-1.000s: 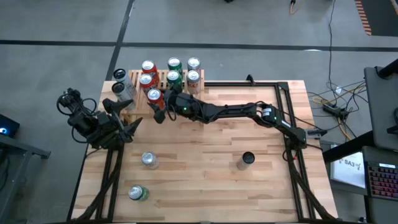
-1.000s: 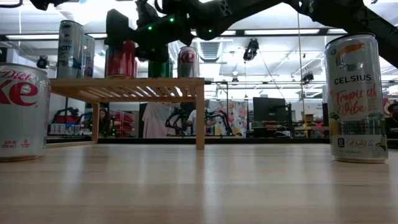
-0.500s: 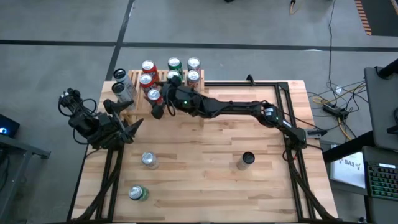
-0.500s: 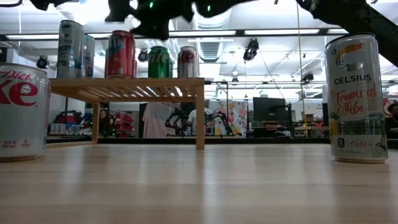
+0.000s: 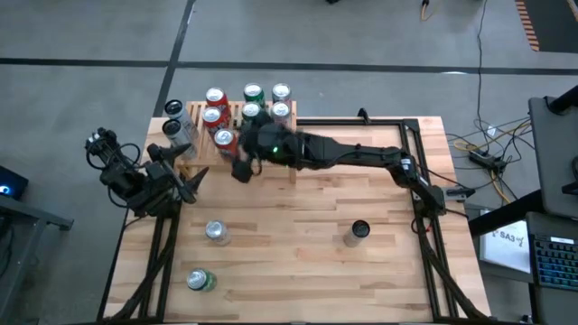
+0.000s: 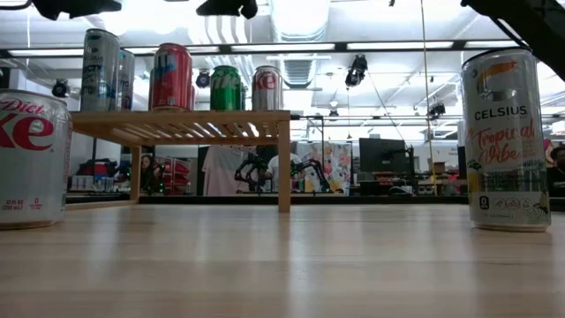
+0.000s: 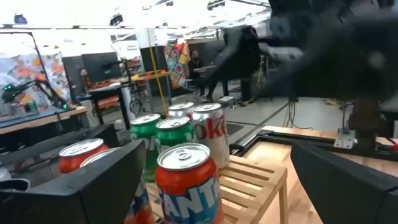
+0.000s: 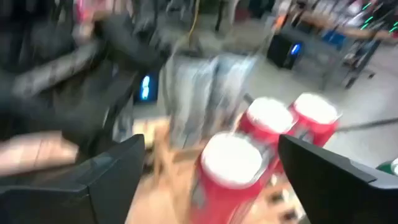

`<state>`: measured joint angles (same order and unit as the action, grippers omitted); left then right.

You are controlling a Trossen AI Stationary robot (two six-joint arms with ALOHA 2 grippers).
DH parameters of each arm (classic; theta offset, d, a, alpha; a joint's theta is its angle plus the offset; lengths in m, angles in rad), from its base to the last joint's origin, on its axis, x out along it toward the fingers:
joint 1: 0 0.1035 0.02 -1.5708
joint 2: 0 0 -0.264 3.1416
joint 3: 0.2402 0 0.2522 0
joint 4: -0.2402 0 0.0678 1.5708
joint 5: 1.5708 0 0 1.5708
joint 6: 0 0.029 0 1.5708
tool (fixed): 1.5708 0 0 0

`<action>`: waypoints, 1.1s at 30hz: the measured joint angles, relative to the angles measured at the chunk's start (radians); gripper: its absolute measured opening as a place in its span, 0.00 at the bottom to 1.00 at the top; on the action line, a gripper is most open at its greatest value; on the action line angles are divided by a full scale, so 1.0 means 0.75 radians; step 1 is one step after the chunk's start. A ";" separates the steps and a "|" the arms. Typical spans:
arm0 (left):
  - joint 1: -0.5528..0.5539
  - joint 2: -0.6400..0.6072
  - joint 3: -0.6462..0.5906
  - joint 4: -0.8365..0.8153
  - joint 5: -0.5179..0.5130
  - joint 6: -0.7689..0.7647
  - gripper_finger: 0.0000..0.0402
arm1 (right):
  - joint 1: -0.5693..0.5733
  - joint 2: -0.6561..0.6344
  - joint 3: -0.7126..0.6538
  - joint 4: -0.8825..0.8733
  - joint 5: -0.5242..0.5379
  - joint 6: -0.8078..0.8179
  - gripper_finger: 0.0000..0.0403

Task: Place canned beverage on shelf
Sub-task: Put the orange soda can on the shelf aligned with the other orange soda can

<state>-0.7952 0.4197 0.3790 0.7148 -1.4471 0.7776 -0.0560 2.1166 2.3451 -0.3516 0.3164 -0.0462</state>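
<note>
The light-wood slatted shelf (image 5: pixel 230 126) stands at the table's far left and carries several upright cans. The nearest is a red Fanta can (image 5: pixel 224 138), also in the low view (image 6: pixel 172 76) and the right wrist view (image 8: pixel 229 163). My right gripper (image 5: pixel 242 168) hangs open above and just near of that red can, its fingers apart and touching nothing. It only shows at the low view's top edge (image 6: pixel 228 7). My left gripper (image 5: pixel 187 185) waits open and level at the shelf's left near corner, facing the cans (image 7: pixel 186 171).
Loose cans are on the table: a Diet Coke can (image 5: pixel 217 232), a green can standing upright and a tall Celsius can (image 5: pixel 358 232). Two tall silver cans (image 5: pixel 173 119) stand at the shelf's left end. A black frame (image 5: pixel 415 171) runs along the right.
My right gripper has risen straight up from around the red can on the shelf and drawn slightly toward the table's right, its fingers still apart. The red can stays upright on the slats where it was.
</note>
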 joint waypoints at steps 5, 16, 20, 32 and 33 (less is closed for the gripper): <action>0.000 0.017 0.000 -0.030 0.102 -0.009 0.96 | 0.050 0.013 -0.064 -0.135 0.004 -0.012 0.75; -0.001 0.026 0.000 -0.021 0.127 -0.021 0.96 | 0.052 0.001 -0.460 0.209 0.069 -0.053 0.32; -0.001 0.026 0.000 -0.021 0.057 -0.014 0.96 | 0.048 0.002 -0.577 0.415 0.209 -0.050 0.18; -0.001 0.026 0.019 -0.023 -0.061 0.032 0.96 | 0.001 0.014 -0.680 0.696 0.312 0.007 0.03; -0.001 0.028 0.019 -0.024 -0.064 0.032 0.96 | -0.008 0.014 -0.676 0.698 0.314 0.017 0.03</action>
<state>-0.7959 0.4405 0.3931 0.6968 -1.4949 0.8015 -0.0619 2.1273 1.8382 0.1717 0.5519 -0.0332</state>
